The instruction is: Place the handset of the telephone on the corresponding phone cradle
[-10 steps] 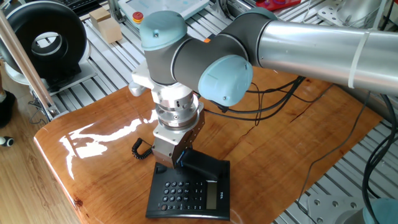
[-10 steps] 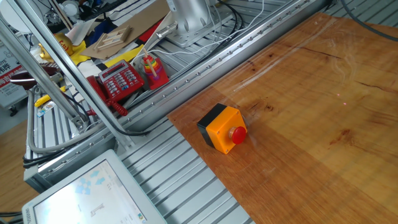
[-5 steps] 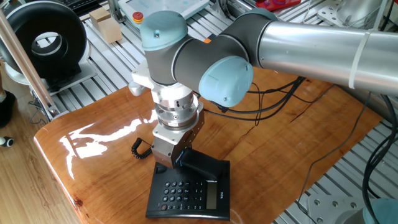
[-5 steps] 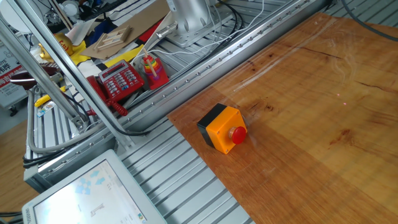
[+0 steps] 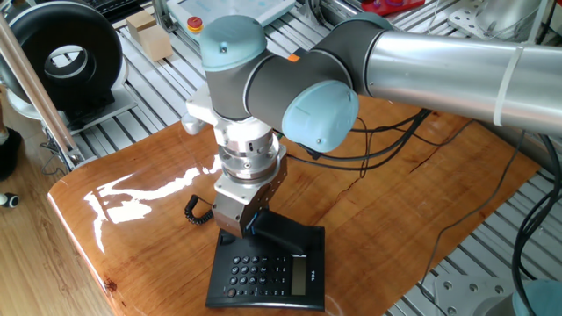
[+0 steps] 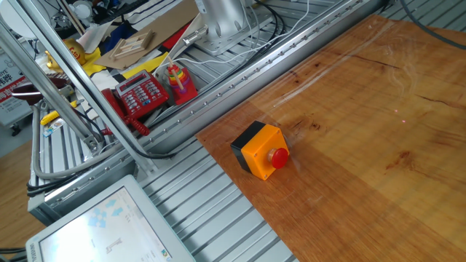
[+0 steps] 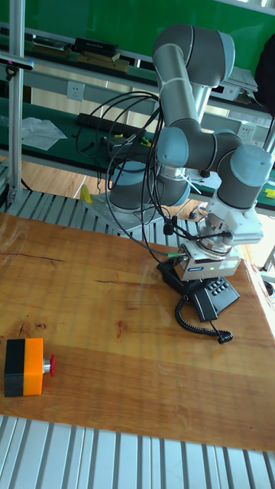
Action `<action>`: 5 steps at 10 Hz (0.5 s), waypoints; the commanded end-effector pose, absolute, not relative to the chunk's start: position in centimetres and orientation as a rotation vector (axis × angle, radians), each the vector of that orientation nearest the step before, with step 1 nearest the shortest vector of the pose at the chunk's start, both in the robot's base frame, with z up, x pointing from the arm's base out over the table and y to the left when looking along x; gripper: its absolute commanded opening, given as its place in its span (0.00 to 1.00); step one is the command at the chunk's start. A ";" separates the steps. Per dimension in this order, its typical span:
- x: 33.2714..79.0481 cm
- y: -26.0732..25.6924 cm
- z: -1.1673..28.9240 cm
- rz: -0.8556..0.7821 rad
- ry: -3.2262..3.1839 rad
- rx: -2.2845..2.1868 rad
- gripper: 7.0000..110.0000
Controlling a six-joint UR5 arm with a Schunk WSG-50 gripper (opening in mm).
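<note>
The black telephone (image 5: 263,276) lies near the table's front edge, keypad and small LCD facing up; in the tall fixed view the telephone (image 7: 218,296) sits right of centre. The handset (image 5: 288,233) lies along the base's far side, on or just over the phone cradle, which it covers. My gripper (image 5: 250,226) points down at the handset's middle and looks shut on it, though the gripper body mostly hides the fingers. The coiled cord (image 5: 197,211) trails left onto the wood. In the tall fixed view my gripper (image 7: 195,281) stands over the phone, with the cord (image 7: 197,319) in front.
An orange box with a red button (image 6: 261,151) stands far from the phone near another table edge, and the same box (image 7: 24,367) shows in the tall fixed view. Black cables (image 5: 395,140) run over the wood behind the arm. A red telephone (image 6: 142,94) lies off the table.
</note>
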State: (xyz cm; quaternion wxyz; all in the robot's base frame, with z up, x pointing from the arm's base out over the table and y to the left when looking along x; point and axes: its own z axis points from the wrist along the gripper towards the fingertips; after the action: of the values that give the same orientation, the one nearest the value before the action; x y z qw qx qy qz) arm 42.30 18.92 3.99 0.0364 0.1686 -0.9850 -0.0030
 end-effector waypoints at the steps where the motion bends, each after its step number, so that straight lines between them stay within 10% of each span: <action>1: 42.5 18.8 4.1 -0.004 -3.032 0.502 0.00; 5: 42.1 18.8 4.1 -0.005 -3.016 0.485 0.00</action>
State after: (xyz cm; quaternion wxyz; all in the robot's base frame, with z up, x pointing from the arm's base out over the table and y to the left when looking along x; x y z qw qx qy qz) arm 42.24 18.65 3.99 0.0385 0.1650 -0.9855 0.0021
